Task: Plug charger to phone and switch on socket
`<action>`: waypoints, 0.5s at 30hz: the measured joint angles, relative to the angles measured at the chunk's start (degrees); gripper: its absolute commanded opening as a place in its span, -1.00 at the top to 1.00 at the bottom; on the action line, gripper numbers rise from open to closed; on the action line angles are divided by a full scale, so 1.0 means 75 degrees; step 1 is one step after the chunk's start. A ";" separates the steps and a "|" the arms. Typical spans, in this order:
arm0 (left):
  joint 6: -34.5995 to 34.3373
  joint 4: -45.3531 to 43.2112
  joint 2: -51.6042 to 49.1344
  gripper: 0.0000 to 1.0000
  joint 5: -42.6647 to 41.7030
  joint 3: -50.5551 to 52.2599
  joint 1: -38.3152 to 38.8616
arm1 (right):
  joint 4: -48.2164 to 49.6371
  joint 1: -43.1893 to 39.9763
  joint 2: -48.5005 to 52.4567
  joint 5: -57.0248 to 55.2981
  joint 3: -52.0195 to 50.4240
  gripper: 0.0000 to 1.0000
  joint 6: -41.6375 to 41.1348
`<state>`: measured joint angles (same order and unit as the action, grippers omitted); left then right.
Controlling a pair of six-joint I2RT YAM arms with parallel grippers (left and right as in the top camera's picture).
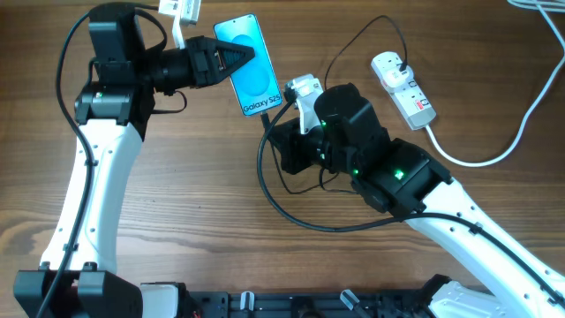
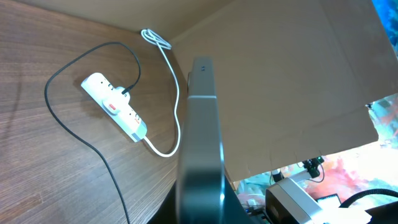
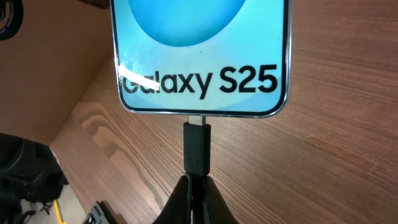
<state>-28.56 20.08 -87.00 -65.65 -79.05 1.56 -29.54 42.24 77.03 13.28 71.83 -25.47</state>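
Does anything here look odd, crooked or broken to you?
Nothing looks spilled or broken. The one unusual sight: the phone isn't lying loose; the left fingers pinch it, while the right fingers hold the charger plug against its bottom edge, a sliver of metal tip showing.

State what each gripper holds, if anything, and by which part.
The left gripper grips the teal-screened rectangular smartphone by one long side, near its top. The right gripper pinches the thin black charger cable's small plug by its rear end.
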 measured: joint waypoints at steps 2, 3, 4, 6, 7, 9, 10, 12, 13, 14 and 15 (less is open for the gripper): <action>0.0000 0.0000 0.0000 0.92 0.0000 0.0000 -0.0003 | 0.0000 0.0000 0.0000 0.0003 0.0000 0.91 0.0000; 0.0003 0.0000 0.0000 0.92 0.0000 0.0000 -0.0009 | -0.0003 0.0000 0.0000 0.0003 0.0000 0.91 0.0000; 0.0000 0.0000 0.0000 0.92 0.0000 0.0000 -0.0017 | -0.0003 0.0000 0.0000 0.0003 0.0000 0.91 0.0000; 0.0003 0.0000 0.0000 0.92 0.0006 0.0000 -0.0050 | -0.0003 0.0000 0.0000 0.0003 0.0000 0.91 0.0000; 0.0003 0.0000 0.0000 0.92 0.0015 0.0000 -0.0058 | -0.0003 0.0000 0.0000 0.0006 0.0000 0.91 0.0000; 0.0000 0.0000 0.0000 0.92 0.0029 0.0000 -0.0061 | -0.0015 0.0000 0.0000 0.0006 0.0000 0.92 0.0000; 0.0000 0.0000 0.0000 0.92 0.0026 0.0000 -0.0061 | -0.0023 0.0000 0.0000 0.0006 0.0000 0.91 0.0000; 0.0000 0.0000 0.0000 0.92 0.0026 0.0000 -0.0061 | -0.0023 0.0000 0.0000 0.0006 0.0000 0.92 0.0000; 0.0000 0.0000 0.0000 0.92 0.0026 0.0000 -0.0061 | -0.0023 0.0000 0.0000 0.0009 0.0000 0.91 0.0000; 0.0003 0.0000 0.0000 0.92 0.0026 0.0000 -0.0058 | -0.0020 0.0000 0.0000 0.0023 0.0000 0.91 0.0000; 0.0003 0.0000 0.0000 0.92 0.0026 0.0000 -0.0061 | -0.0009 0.0000 0.0000 0.0023 0.0000 0.91 0.0000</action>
<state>-28.53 20.08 -87.00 -65.45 -79.05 1.10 -29.61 42.24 77.03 13.45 71.83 -25.47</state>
